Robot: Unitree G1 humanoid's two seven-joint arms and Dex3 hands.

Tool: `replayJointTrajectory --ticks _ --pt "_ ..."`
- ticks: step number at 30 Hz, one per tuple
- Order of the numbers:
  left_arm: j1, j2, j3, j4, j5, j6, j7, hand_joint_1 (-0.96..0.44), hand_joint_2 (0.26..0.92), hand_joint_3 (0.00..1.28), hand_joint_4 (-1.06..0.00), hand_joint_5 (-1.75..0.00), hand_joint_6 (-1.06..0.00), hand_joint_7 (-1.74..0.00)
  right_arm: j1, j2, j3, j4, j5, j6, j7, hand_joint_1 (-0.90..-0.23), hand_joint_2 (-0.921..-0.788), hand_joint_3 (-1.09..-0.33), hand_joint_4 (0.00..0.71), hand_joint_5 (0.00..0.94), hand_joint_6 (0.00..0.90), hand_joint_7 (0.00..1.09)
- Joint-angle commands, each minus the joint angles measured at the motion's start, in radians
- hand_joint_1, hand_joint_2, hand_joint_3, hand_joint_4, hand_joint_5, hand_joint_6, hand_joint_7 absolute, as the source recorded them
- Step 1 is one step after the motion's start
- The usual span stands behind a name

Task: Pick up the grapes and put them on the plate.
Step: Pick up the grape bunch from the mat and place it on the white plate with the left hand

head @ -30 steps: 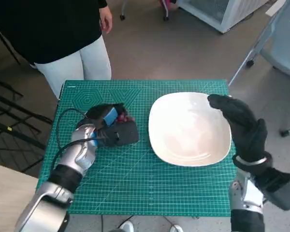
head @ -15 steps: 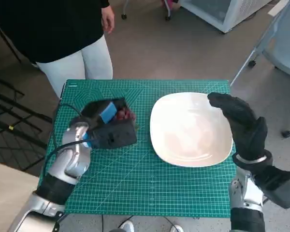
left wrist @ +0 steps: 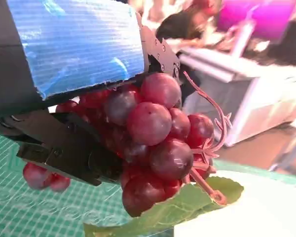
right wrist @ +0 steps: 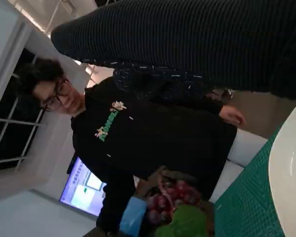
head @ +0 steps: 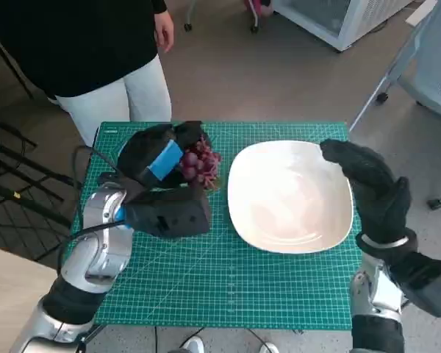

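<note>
**Grapes in hand, plate waiting**

Green cutting mat point(head: 228, 287) covers the table, with the white plate point(head: 290, 197) on its right side. The left hand point(head: 158, 163) has its fingers closed around the grapes point(head: 200, 166), up off the mat just left of the plate rim. The right hand point(head: 371, 193) hovers over the plate's right edge, fingers loosely apart, holding nothing. The bunch looks soft and squishable, probably light, so I'd hold around the cluster's body rather than that thin stem point(left wrist: 209, 116).

Left hand point(head: 156, 158): black, showing blue tape, black cable trailing; right hand point(head: 369, 184): wearing black knitted glove; forearms pale.
</note>
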State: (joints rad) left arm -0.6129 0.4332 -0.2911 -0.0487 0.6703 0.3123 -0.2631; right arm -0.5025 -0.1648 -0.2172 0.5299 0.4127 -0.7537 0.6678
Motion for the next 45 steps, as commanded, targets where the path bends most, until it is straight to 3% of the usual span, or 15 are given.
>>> replayJointTrajectory --ticks 1,6,19,30,36,41,44,45 --pt "-0.024 0.006 0.006 -0.01 0.022 -0.021 0.014 0.0 0.92 0.07 -0.71 -1.1 -0.6 -1.23 0.006 -0.006 -0.005 0.013 0.005 -0.002 0.006 -0.553 -0.921 -0.614 0.197 0.0 0.056 0.29" --pt "-0.059 -0.009 -0.011 0.011 0.038 -0.01 -0.004 0.0 0.92 0.07 -0.71 -1.11 -0.59 -1.22 0.01 -0.007 -0.008 0.013 0.0 -0.01 0.002 -0.552 -0.921 -0.613 0.197 0.0 0.057 0.29" --pt "-0.181 -0.111 -0.107 0.14 0.055 -0.015 -0.053 0.0 0.917 0.07 -0.68 -1.32 -0.67 -0.97 0.012 -0.01 -0.018 0.015 0.003 -0.019 0.0 -0.558 -0.921 -0.61 0.193 0.0 0.062 0.28" --pt "-0.384 -0.277 -0.207 0.495 0.039 -0.102 -0.037 0.0 0.919 0.08 -0.65 -1.32 -0.65 -1.03 0.031 -0.005 -0.018 -0.017 0.005 -0.019 -0.011 -0.555 -0.921 -0.612 0.189 0.0 0.063 0.28" --pt "-0.487 -0.362 -0.248 0.661 0.039 -0.126 -0.043 0.0 0.92 0.13 -0.55 -1.44 -0.65 -1.02 0.05 -0.006 -0.02 -0.045 0.004 -0.02 -0.021 -0.554 -0.921 -0.61 0.19 0.001 0.065 0.28" --pt "-0.549 -0.425 -0.26 0.778 0.026 -0.143 -0.041 0.0 0.921 0.19 -0.46 -1.55 -0.61 -1.05 0.063 -0.007 -0.022 -0.064 0.002 -0.021 -0.033 -0.553 -0.921 -0.61 0.191 0.001 0.065 0.28" --pt "-0.585 -0.469 -0.267 0.852 0.02 -0.142 -0.044 0.02 0.919 0.29 -0.38 -1.56 -0.45 -1.24 0.075 -0.008 -0.023 -0.081 -0.001 -0.023 -0.042 -0.552 -0.921 -0.612 0.189 0.001 0.064 0.28" --pt "-0.593 -0.479 -0.268 0.869 0.019 -0.143 -0.045 0.06 0.911 0.34 -0.36 -1.58 -0.41 -1.19 0.078 -0.008 -0.023 -0.086 -0.002 -0.024 -0.045 -0.552 -0.921 -0.613 0.189 0.0 0.063 0.28"
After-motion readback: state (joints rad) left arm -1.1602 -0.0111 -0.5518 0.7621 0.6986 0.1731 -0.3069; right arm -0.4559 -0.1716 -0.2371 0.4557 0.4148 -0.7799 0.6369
